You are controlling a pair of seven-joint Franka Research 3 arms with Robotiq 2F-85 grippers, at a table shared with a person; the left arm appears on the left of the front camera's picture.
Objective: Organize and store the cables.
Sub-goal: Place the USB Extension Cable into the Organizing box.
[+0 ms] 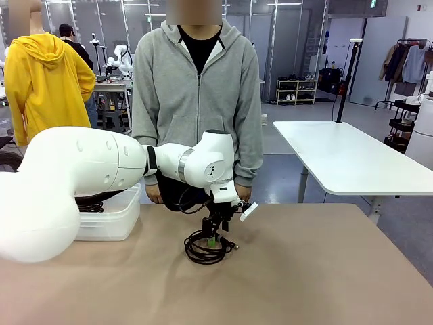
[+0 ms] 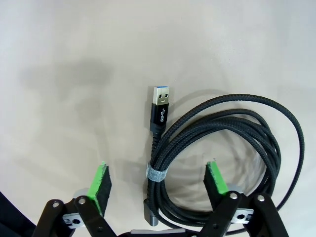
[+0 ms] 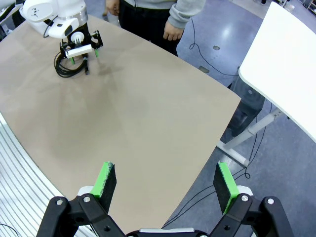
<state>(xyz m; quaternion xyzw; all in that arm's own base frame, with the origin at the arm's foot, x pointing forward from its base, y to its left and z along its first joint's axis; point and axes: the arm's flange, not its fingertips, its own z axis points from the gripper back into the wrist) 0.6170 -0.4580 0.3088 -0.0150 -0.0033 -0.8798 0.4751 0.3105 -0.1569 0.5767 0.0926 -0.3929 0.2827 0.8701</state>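
Item: one coiled cable (image 2: 217, 143) — black, braided jacket, several loops gathered by a small grey strap (image 2: 157, 172), with a USB plug (image 2: 160, 106) projecting straight out of the coil. It lies flat on the brown table (image 1: 325, 271), near the middle and slightly toward the far edge, in front of the standing person (image 1: 196, 101). A clear plastic bin (image 1: 111, 217) sits at the left of the table, with dark cords seemingly already inside; it is judged the likely store.

Handling: light and limp. The loops are expected to sag and spread if lifted by a single strand; the braid should give fair friction against the pads. The plug is rigid but narrow and could pivot in a grip. The best hold is judged to be across the bundled section at the strap, where all strands are packed together.

Tools: the left gripper (image 2: 157, 185) is lowered over the coil, its green pads standing apart on either side of the strapped bundle, no contact visible — not yet clamped. The right gripper (image 3: 165, 185) is held wide open and empty, above the table's right edge, well apart from the cable.
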